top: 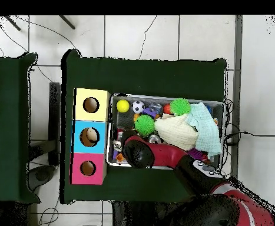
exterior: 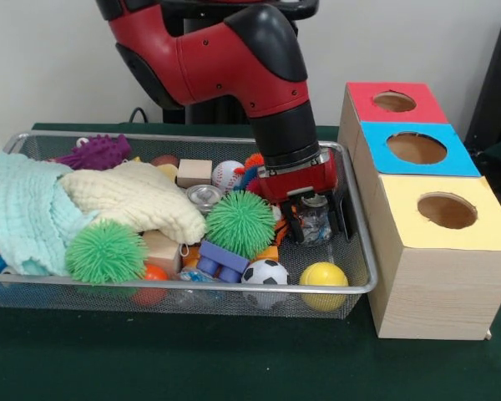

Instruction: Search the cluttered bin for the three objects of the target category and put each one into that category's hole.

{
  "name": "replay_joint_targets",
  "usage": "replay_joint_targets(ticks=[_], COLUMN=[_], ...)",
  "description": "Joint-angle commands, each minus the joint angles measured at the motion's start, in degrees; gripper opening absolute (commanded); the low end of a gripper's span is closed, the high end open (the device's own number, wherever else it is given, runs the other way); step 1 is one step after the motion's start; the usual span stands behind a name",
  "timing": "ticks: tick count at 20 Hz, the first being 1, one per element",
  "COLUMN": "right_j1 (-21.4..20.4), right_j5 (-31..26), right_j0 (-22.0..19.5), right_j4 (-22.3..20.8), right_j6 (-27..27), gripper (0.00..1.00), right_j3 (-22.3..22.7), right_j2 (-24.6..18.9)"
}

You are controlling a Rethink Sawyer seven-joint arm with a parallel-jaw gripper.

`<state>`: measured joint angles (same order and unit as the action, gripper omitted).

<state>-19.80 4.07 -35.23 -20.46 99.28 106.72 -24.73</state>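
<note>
The wire mesh bin (exterior: 192,289) is full of clutter and also shows in the overhead view (top: 163,96). My gripper (exterior: 314,222) is down inside its right end, next to the box. It is open, with its black fingers (exterior: 287,227) on either side of a small clear jar with a metal lid (exterior: 315,219). The wooden box beside the bin has a red hole (exterior: 394,101), a blue hole (exterior: 416,148) and a yellow hole (exterior: 447,210). In the overhead view the arm (top: 157,154) hides the gripper, and something pale lies in the blue hole (top: 90,136).
The bin holds two green spiky balls (exterior: 240,224) (exterior: 105,251), a yellow ball (exterior: 323,276), a soccer ball (exterior: 265,272), a baseball (exterior: 227,174), a wooden block (exterior: 194,172), a blue brick (exterior: 221,261), a cream cloth (exterior: 138,199), a mint cloth (exterior: 25,213) and a purple spiky toy (exterior: 96,152).
</note>
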Motion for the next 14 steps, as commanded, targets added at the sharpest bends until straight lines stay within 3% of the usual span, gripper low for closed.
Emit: replay_joint_targets(ticks=[1, 9, 11, 12, 14], right_j1=[2.2, 2.99, 2.18, 1.69, 0.81], right_j5=[-5.57, -5.13, -5.38, -6.21, -7.2], right_j0=[3.68, 3.9, 6.27, 7.41, 9.75], right_j4=[-1.27, -1.37, -1.04, -0.93, -0.78], right_j6=[4.43, 4.48, 4.69, 4.39, 4.13], gripper=[1.0, 1.0, 1.0, 0.0, 0.0], right_j3=[1.45, 1.01, 0.43, 0.03, -0.7], right_j2=[-3.01, -2.48, 0.32, 1.64, 3.99])
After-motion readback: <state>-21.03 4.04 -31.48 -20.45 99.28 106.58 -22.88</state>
